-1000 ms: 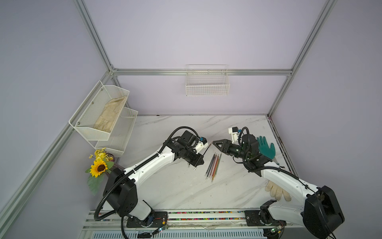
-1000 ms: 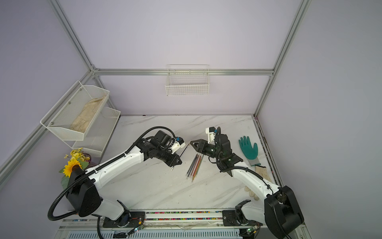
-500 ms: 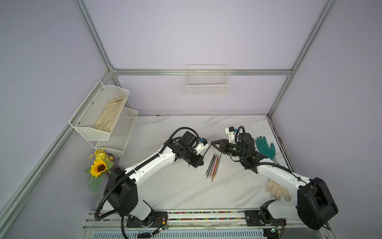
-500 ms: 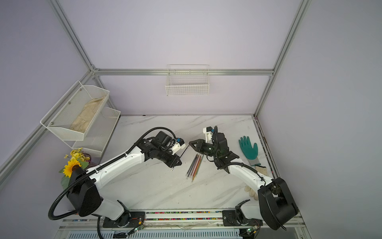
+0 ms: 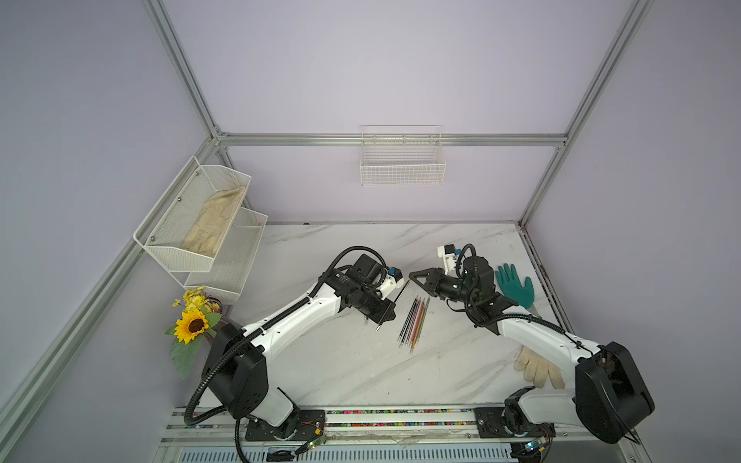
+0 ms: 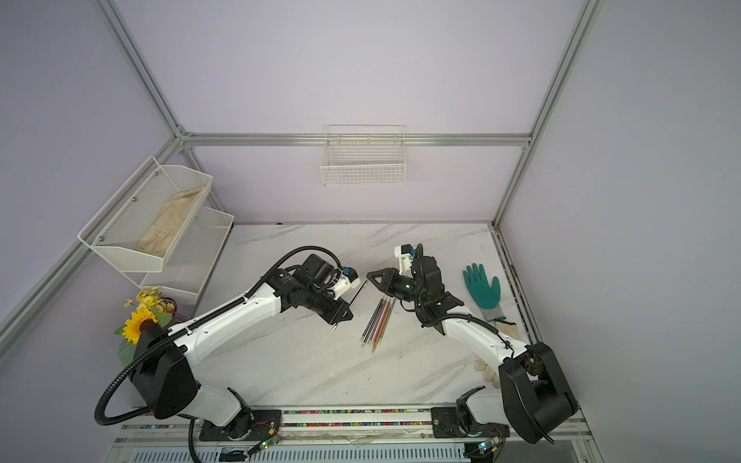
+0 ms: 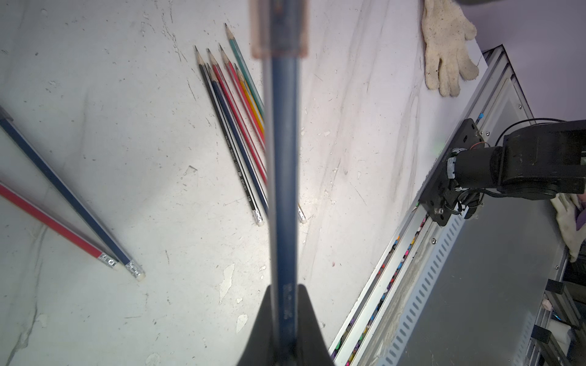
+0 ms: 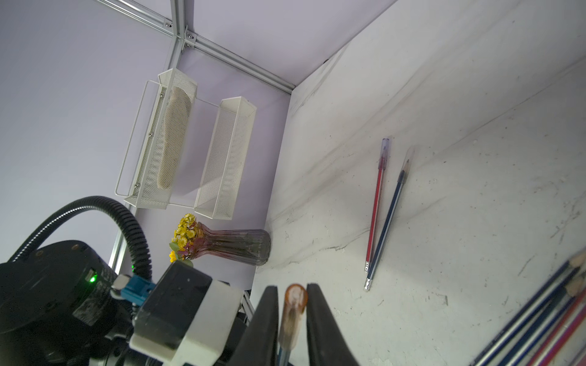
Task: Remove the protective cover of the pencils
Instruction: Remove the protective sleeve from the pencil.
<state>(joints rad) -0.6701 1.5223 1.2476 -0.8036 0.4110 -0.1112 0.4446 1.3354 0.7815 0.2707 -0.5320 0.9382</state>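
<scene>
My left gripper is shut on a dark blue pencil and holds it slanted above the table, tip toward the right arm. A clear orange-tinted protective cover sits on that tip. My right gripper has the cover between its two fingers, which are closing in on either side. Several pencils with bare sharpened tips lie side by side on the table between the arms. A red pencil and a blue pencil lie apart with clear covers on.
A green glove lies behind the right arm, and a white glove lies near the front right edge. A vase of flowers and white mesh shelves stand at the left. A wire basket hangs on the back wall.
The right gripper has moved in toward the tip of the held pencil and its jaws have narrowed round the cover. The left arm has stayed put.
</scene>
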